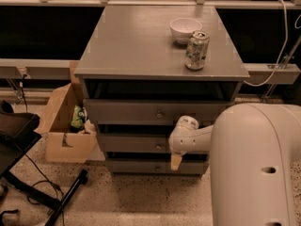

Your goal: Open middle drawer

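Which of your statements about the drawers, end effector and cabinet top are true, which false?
1. The end effector hangs in front of the middle drawer, just right of its knob. True.
2. The can stands inside the bowl. False: it stands on the cabinet top beside the white bowl.
3. The middle drawer is pulled far out. False: it looks shut, about flush with its neighbours.
4. An open cardboard box sits on the floor, left of the drawers. True.
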{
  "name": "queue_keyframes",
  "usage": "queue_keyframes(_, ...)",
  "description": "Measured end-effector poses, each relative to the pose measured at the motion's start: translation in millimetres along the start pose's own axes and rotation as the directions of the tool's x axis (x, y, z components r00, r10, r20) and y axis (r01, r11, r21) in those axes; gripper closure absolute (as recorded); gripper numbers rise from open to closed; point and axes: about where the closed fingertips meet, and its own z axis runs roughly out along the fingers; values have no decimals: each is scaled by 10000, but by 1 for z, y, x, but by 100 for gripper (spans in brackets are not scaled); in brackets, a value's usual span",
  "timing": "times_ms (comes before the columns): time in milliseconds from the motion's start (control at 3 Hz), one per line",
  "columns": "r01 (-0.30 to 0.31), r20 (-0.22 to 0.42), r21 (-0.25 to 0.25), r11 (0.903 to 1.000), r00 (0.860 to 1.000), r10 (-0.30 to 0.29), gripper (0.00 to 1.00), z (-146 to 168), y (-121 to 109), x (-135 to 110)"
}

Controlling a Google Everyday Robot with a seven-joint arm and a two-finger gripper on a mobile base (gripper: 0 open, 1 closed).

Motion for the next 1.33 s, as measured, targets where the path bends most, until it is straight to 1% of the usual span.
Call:
queue_keyframes(333,-46,-101,-146,9999,9999,45,17,7,-11,-3)
queue_keyframes(667,-122,-512,-448,9989,9986,99,41,6,-19,1)
queue_keyframes(1000,-692,-1192,-801,9944,9911,594,64,-14,-11,30)
queue_keyframes(1333,-967,-1409,-875,9915,9865,838,87,-27,-6,43)
